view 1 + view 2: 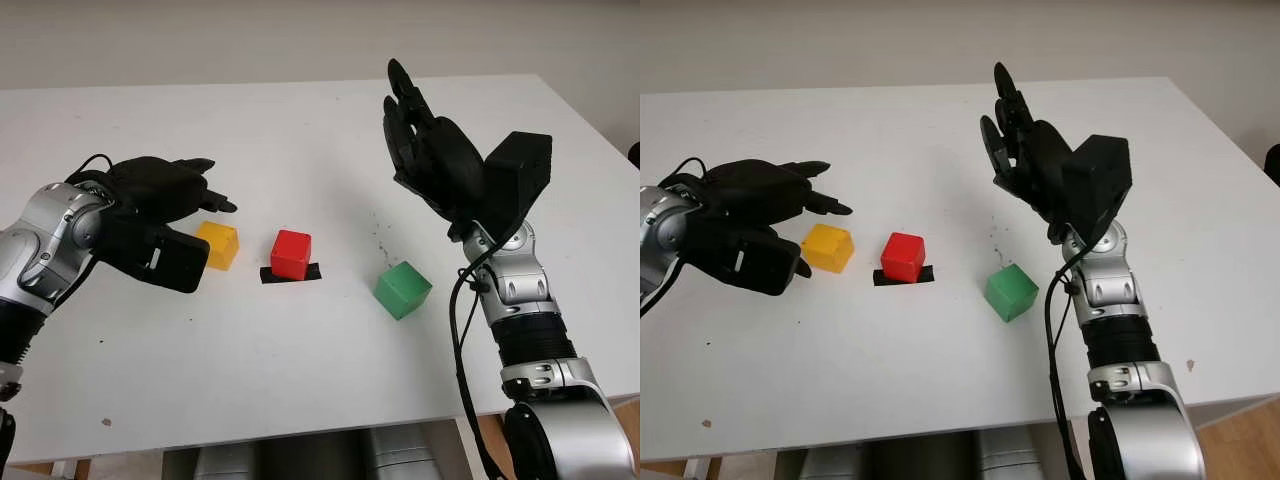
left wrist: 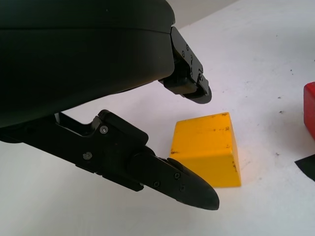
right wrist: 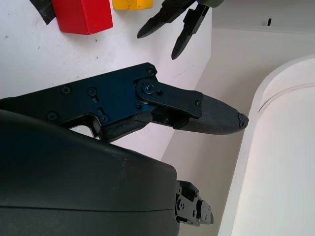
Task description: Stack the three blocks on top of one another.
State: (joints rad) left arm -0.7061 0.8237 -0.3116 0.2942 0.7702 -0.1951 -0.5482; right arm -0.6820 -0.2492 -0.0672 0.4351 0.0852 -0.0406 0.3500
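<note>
White surface point(image 1: 300, 390) carries yellow block point(image 1: 219, 244), red block point(image 1: 291, 254), green block point(image 1: 403, 289) apart, unstacked; left robot hand point(image 1: 165, 190) is held open by yellow, right robot hand point(image 1: 425, 140) open, raised.

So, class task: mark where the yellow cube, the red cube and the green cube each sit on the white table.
yellow cube point(image 1: 219, 243), left eye view, on its top face.
red cube point(image 1: 291, 253), left eye view, on its front face.
green cube point(image 1: 1011, 292), right eye view, near its front corner.
</note>
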